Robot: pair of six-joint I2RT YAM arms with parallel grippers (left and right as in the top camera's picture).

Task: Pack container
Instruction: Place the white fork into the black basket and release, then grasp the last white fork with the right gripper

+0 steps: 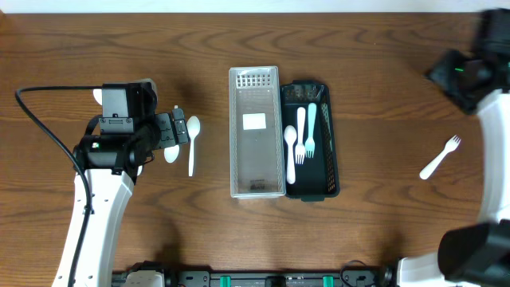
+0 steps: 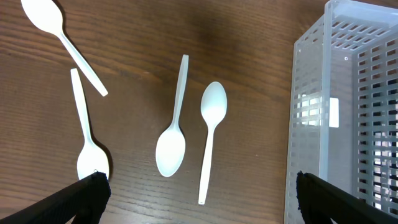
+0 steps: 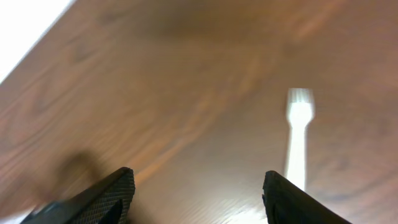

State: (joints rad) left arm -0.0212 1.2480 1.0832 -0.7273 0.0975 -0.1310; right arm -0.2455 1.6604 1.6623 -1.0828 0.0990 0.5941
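Left arm (image 1: 100,159): stands at the left of the wooden table (image 1: 382,231), its wrist pointing right.

Left gripper (image 2: 200,185): jaws spread wide, nothing between them, hovering over the loose spoons.

Spoons, white plastic, four, on the bare table left of the basket: one far left, lying slantwise (image 2: 59,34); one below it, bowl nearest the camera (image 2: 87,146); two side by side in the middle, one bowl near (image 2: 173,137), one bowl far (image 2: 210,134). All lie apart from one another.

Clear slotted basket (image 1: 256,179): centre of the table, long side running near to far, a white label showing on it.

Black tray (image 1: 323,171): touching the basket's right side, parallel to it. Inside it lie a white spoon (image 1: 291,155) and one white and one pale blue fork, side by side.

Fork, white plastic (image 1: 441,157): alone on the table, well right of the tray, lying slantwise.

Right gripper (image 3: 198,180): fingers parted and holding nothing, above the table; the lone fork appears blurred just ahead of it.
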